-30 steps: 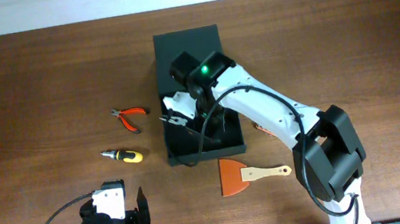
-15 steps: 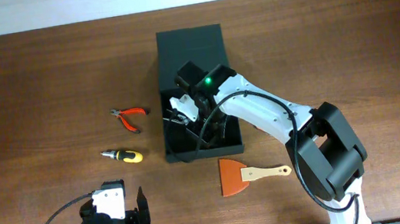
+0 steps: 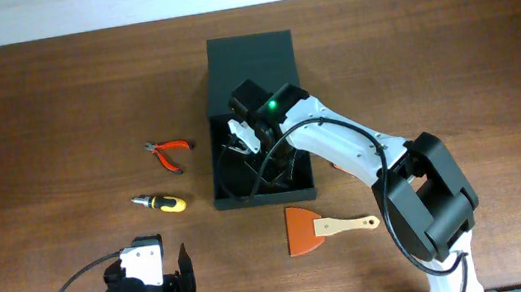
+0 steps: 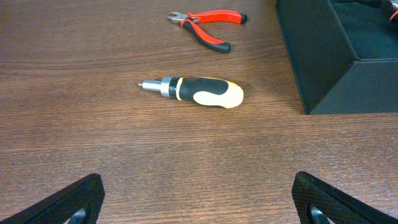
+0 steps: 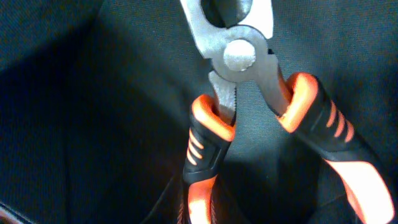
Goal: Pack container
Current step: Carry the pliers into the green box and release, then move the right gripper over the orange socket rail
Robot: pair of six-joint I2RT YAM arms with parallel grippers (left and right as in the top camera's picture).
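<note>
The container [image 3: 251, 58] is a nearly black box standing open at the table's middle, its flap lid lying flat behind it. My right gripper [image 3: 239, 137] reaches down into it, shut on orange-and-black-handled pliers [image 5: 249, 59]. In the right wrist view the pliers hang just over the dark box floor [image 5: 93, 93], steel head pointing away. My left gripper [image 4: 199, 211] is open and empty low over the table at the front left [image 3: 162, 278]. A yellow-and-black screwdriver [image 4: 199, 91] lies ahead of it.
Red-handled pliers [image 3: 170, 154] and the screwdriver [image 3: 162, 201] lie left of the box. A scraper [image 3: 324, 226] with an orange blade and wooden handle lies in front of the box. The box's near corner [image 4: 329, 74] shows at the right of the left wrist view.
My right gripper has carried the orange-handled pliers from the box's left wall further inside and lower. The box has shifted slightly. The left arm has not moved.
</note>
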